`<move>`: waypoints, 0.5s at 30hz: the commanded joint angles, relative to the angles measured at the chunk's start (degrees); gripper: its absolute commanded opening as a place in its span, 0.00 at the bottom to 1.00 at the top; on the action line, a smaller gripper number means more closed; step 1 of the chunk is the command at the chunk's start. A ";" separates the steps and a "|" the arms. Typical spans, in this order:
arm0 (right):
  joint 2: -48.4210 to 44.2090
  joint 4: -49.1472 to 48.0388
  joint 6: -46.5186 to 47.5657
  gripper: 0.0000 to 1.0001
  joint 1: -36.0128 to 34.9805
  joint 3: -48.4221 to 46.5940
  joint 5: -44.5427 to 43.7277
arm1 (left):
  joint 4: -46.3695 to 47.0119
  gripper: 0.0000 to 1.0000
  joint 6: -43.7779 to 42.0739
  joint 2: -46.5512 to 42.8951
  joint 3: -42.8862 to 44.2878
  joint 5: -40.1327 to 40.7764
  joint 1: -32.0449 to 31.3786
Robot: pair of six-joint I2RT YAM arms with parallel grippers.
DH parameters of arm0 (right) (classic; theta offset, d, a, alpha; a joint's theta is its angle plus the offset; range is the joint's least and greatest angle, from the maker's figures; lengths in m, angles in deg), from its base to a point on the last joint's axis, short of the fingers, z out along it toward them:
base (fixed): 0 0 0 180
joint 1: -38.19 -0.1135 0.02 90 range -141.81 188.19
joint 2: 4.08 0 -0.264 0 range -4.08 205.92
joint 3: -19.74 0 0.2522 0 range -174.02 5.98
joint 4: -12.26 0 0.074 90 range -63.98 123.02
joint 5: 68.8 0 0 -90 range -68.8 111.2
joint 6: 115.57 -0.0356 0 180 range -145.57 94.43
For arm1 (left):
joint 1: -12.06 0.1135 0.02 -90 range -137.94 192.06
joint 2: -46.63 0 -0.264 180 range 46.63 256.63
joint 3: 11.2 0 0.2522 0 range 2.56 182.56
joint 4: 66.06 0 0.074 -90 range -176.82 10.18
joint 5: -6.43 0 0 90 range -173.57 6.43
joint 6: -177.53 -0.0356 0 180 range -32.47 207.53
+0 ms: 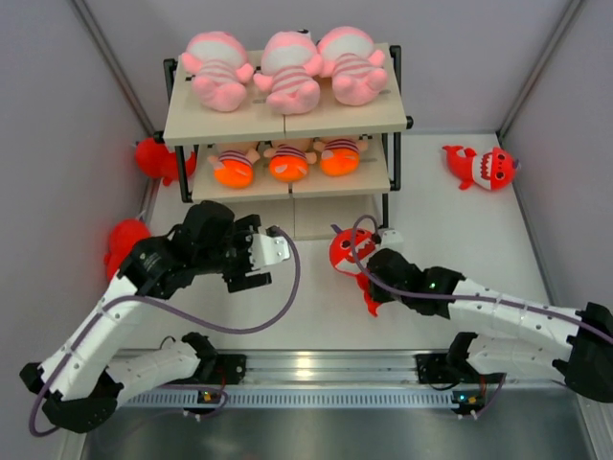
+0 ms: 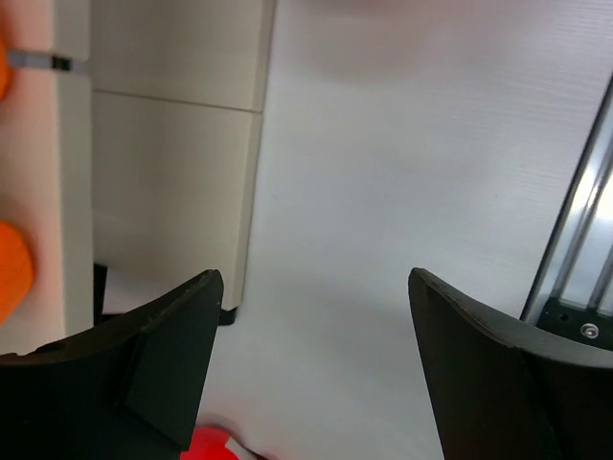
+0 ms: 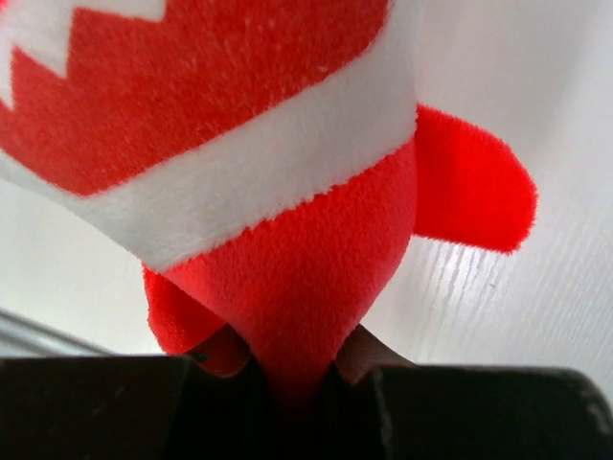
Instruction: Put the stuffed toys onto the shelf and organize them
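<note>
Your right gripper (image 1: 368, 268) is clamped on the red plush shark with a white toothy mouth (image 1: 347, 251), mid-bench before the black-framed, beige-boarded three-tier shelf (image 1: 287, 129). Slide it onto the bottom board (image 1: 316, 216), since striped plush dolls (image 1: 287, 72) crowd the upper two. Your left gripper (image 1: 251, 264), jaws wide and empty, hangs at the shelf's front-left, so steer past it. Other red sharks lie by the far right corner (image 1: 484, 166) and along the left edge (image 1: 124, 240).

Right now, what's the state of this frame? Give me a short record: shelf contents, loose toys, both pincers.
top board: three pink striped dolls on the shelf
middle board: three orange-faced toys
left pincer: open, empty, in front of the shelf
right pincer: shut on a red shark
off shelf: second red shark far right; red toy left of the shelf; red toy by the left arm
</note>
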 commanded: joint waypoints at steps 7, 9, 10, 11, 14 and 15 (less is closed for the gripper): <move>10.53 -18.36 -11.72 0.00 -1.04 -3.15 -27.35 | -0.15 0.85 2.91 -6.51 -2.78 7.91 9.99; 14.67 -19.24 -11.63 0.00 -0.08 -5.35 -27.37 | -0.33 0.85 3.62 -7.40 -3.22 8.35 12.72; 19.13 -19.51 -11.80 0.00 1.58 -7.63 -26.06 | -0.59 0.85 3.88 -8.18 -3.49 8.00 13.42; 21.53 -20.03 -11.72 0.00 2.38 -8.61 -24.83 | -1.29 0.85 3.88 -8.37 -3.66 7.83 14.30; 28.83 -24.07 -9.53 0.00 6.34 -12.39 -19.55 | -1.73 0.85 4.23 -8.54 -3.75 7.74 15.10; 31.28 -25.56 -8.21 0.00 6.96 -13.27 -19.37 | -1.82 0.85 4.24 -8.46 -3.75 7.82 15.19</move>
